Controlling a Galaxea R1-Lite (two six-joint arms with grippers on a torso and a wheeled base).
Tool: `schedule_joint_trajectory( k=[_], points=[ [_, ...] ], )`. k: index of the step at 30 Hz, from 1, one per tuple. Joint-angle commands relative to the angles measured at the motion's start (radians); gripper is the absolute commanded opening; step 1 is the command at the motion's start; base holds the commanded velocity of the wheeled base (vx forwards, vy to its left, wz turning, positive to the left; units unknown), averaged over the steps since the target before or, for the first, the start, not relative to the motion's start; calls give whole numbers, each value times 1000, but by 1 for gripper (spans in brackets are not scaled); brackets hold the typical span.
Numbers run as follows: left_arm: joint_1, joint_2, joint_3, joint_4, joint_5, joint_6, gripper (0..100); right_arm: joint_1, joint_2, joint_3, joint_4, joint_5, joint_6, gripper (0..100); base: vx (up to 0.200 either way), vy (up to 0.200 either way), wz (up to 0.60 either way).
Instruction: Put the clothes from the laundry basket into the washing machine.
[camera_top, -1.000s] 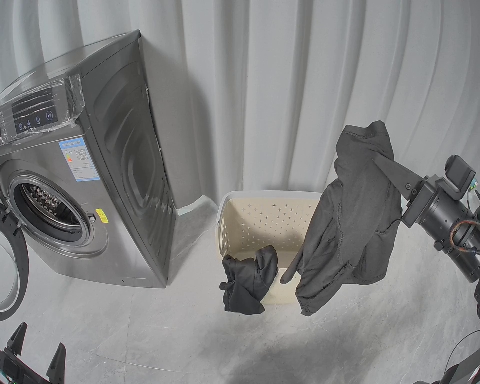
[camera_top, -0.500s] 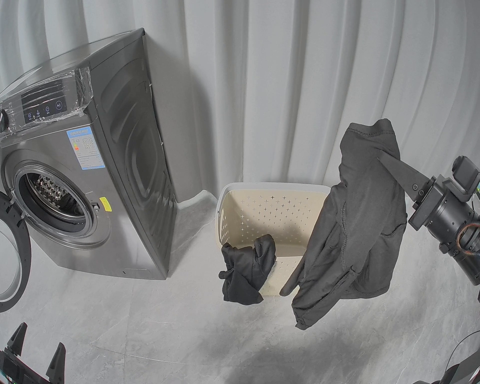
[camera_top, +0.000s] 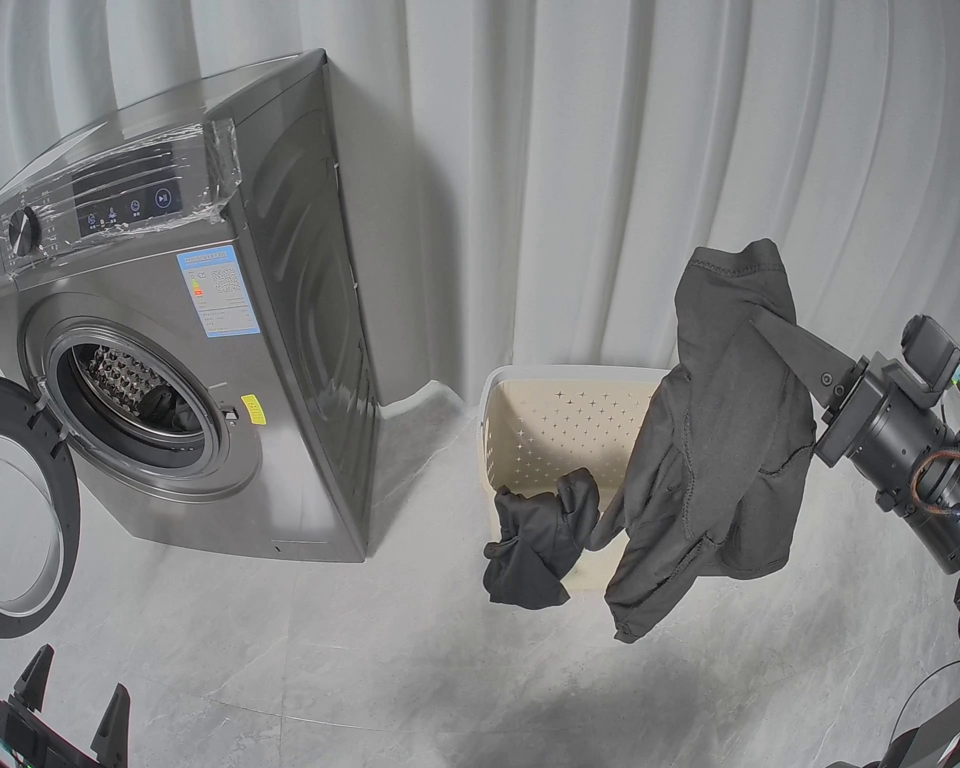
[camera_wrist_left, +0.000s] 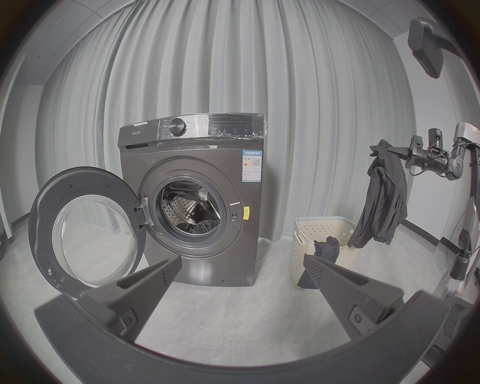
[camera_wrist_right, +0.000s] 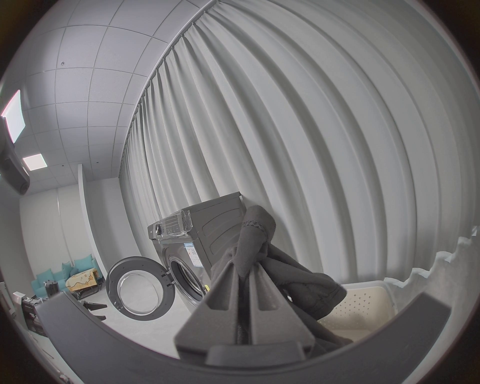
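Firmly pinches a fold of the dark jacket (camera_wrist_right: 300, 287) between the two fingers (camera_wrist_right: 222, 300) of the right gripper (camera_wrist_right: 244, 270), pressed together on the cloth. Holds it aloft near the right side of the laundry basket (camera_top: 560, 430), hanging free and clear of the floor. Carries the left gripper (camera_wrist_left: 241, 262) low, fingers spread wide with nothing between them, facing the washing machine (camera_top: 300, 330). Judging from this, stands roughly midway. Has some dark cloth (camera_wrist_left: 200, 227) already lying in the drum (camera_wrist_left: 190, 210) beside the open door (camera_wrist_left: 90, 230). Leaves the held jacket to bring across to the machine, plus one more dark garment (camera_top: 535, 545) draped over the basket's front rim, half in and half out. From the head view, gives the jacket's full hang and the basket's inside, apparently bare but for the draped piece. From the left wrist view, looks straight into the drum and makes out the load there. From the right wrist view, confirms the grip at close range.
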Motion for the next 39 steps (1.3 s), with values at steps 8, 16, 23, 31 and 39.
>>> schedule_joint_trajectory(
  k=[8, 16, 23, 31, 39],
  points=[
    [0, -16, 16, 0, 0, 2, 100, 18, -7, -5, 0, 1, -2, 0, 0, 200, 0],
    [0, -16, 16, 0, 0, 2, 100, 36, 0, 7, -2, 10, 0, 0, 0, 200, 0],
    [0, -16, 16, 0, 0, 0, 100, 36, -5, 12, -3, 11, 0, 0, 0, 57, 0],
    [0, -16, 16, 0, 0, 0, 100, 20, -11, 35, 10, 116, 11, 0, -100, 0, 0],
    [0, -16, 16, 0, 0, 2, 100, 15, -31, 41, 13, 120, 1, 0, -200, 0, 0]
  ],
)
